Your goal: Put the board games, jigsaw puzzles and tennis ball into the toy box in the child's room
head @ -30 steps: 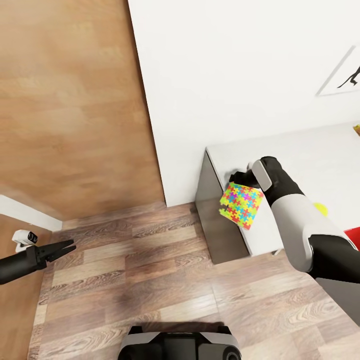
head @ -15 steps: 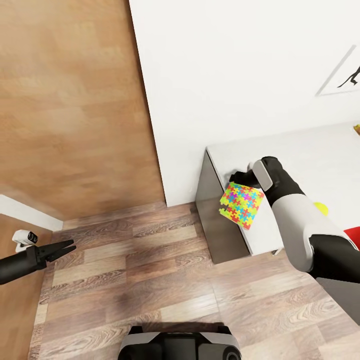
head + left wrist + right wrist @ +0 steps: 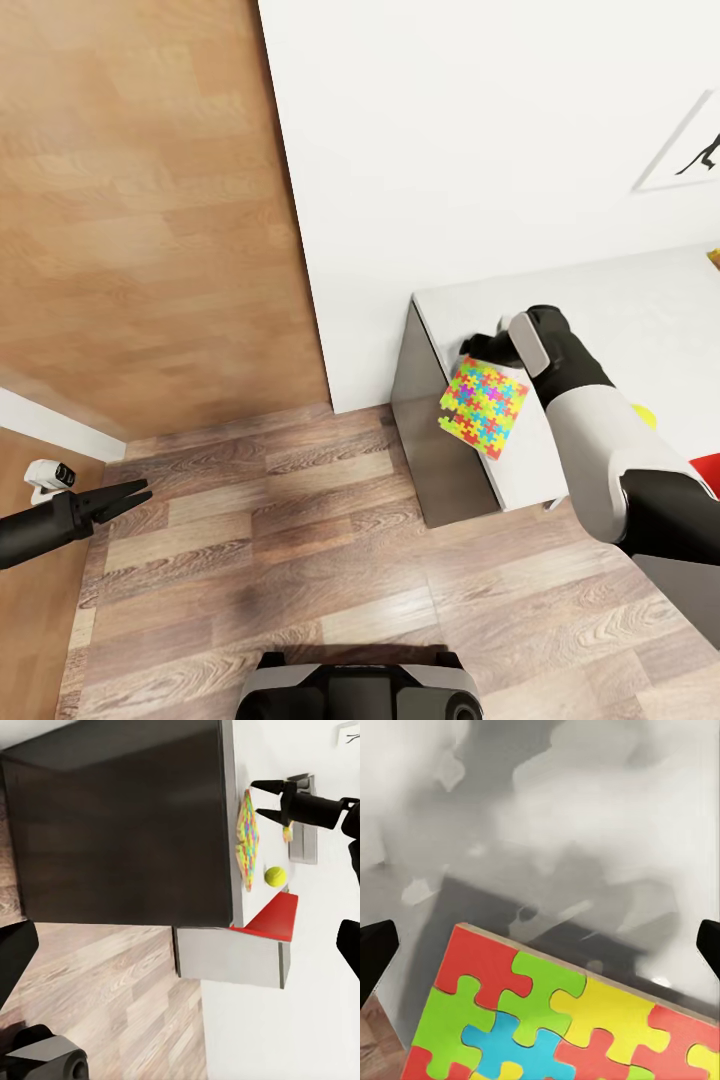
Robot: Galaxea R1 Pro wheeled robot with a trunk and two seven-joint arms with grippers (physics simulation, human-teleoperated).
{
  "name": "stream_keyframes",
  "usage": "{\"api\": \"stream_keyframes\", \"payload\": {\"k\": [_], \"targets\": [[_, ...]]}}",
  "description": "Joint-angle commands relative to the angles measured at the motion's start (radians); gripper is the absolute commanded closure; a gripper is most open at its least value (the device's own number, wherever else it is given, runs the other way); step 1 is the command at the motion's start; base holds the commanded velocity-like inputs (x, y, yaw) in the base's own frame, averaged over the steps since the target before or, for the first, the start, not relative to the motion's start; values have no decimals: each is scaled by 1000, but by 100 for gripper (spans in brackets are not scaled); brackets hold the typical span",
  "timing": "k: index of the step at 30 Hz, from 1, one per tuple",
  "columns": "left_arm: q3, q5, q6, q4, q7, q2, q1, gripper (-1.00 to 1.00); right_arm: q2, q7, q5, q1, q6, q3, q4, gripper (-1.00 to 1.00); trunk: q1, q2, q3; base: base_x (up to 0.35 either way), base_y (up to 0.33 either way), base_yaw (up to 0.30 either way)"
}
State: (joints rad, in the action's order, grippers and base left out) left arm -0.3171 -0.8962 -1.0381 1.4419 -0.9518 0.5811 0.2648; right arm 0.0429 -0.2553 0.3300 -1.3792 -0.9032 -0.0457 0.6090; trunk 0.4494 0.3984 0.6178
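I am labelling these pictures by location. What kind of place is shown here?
Probably a child's room in a home. A bright jigsaw puzzle lies at the corner of a pale desk, a tennis ball sits on it, and the floor is wood plank beside a white wall.

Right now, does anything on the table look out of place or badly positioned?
Yes. The jigsaw puzzle lies at the table's left end and sticks out past its edge over the floor. The open right gripper hovers just above its far edge, not holding it.
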Motion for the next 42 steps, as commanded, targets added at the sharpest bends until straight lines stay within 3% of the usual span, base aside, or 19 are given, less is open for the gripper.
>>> {"api": "stream_keyframes", "payload": {"k": [1, 10, 23, 26, 32, 34, 38, 42], "targets": [[0, 2, -3, 0, -4, 0, 1, -100, 0, -9, 11, -1, -3, -1, 6, -100, 1, 2, 1, 0, 0, -29], [1, 2, -3, 0, -4, 0, 1, -100, 1, -7, 12, -1, -16, 1, 46, -100, 1, 2, -10, 0, 0, -79], [0, 2, -3, 0, -4, 0, 1, -100, 18, -2, 24, 7, -134, -15, 201, -100, 1, 2, -30, 0, 0, -101], [1, 2, -3, 0, -4, 0, 1, -100, 29, -1, 30, 11, -144, -27, 239, -100, 1, 2, -35, 0, 0, -102], [1, 2, -3, 0, -4, 0, 1, -100, 49, 3, 59, 17, -144, -92, 299, -100, 1, 2, -44, 0, 0, -102], [1, 2, -3, 0, -4, -1, 1, -100, 64, 5, 81, 25, -144, -124, 308, -100, 1, 2, -47, 0, 0, -103], [1, 2, -3, 0, -3, -1, 1, -100, 92, 7, 138, 38, -144, -154, 315, -100, 1, 2, -53, 0, 0, -103], [4, 2, -3, 0, -3, -1, 1, -100, 148, 19, 272, 62, -144, -168, 318, -100, 1, 2, -59, 0, 0, -107]]}}
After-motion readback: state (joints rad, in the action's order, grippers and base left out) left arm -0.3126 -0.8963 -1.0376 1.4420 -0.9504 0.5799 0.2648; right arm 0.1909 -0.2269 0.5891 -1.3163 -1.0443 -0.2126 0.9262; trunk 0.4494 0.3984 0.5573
